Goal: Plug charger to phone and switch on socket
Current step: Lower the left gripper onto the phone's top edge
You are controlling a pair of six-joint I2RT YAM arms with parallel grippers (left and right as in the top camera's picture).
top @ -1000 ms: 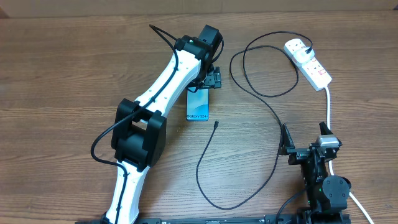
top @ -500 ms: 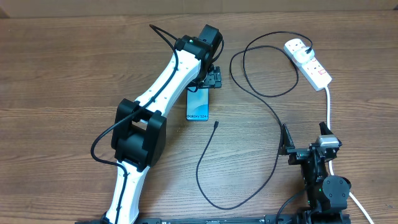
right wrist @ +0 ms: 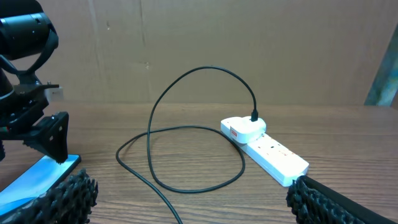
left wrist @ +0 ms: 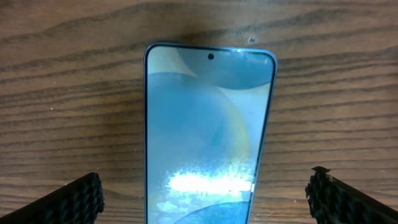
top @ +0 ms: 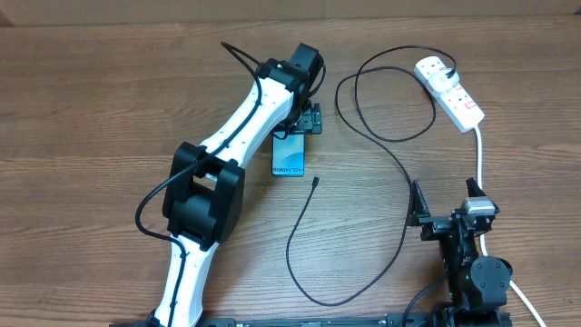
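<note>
My left end effector (top: 309, 116) hung over the top end of the phone (top: 289, 153), spread wide, one finger off each side and neither touching it. The left wrist view gave me what overhead couldn't: the phone's upper edge with the camera dot and a bluish screen with glare on it, lying flat. Overhead showed the bottom end instead, text end pointing back toward me. It also showed the charger (top: 399, 163) looping across the surface (top: 91, 109), with its tip (top: 314, 182) lying loose just past the phone's lower right corner, not touching it. The white plug sat in the socket (top: 451, 91) over at the far right, with the thick cord (top: 479, 150) running back toward my right arm. My right end effector (top: 447, 211) sat raised near its base, also wide, holding nothing. Its wrist view was the only one showing the room: a brown cardboard wall (right wrist: 249, 37) behind the surface, plus the cable arching up out of the plug. The surface was dark wood grain all over.
</note>
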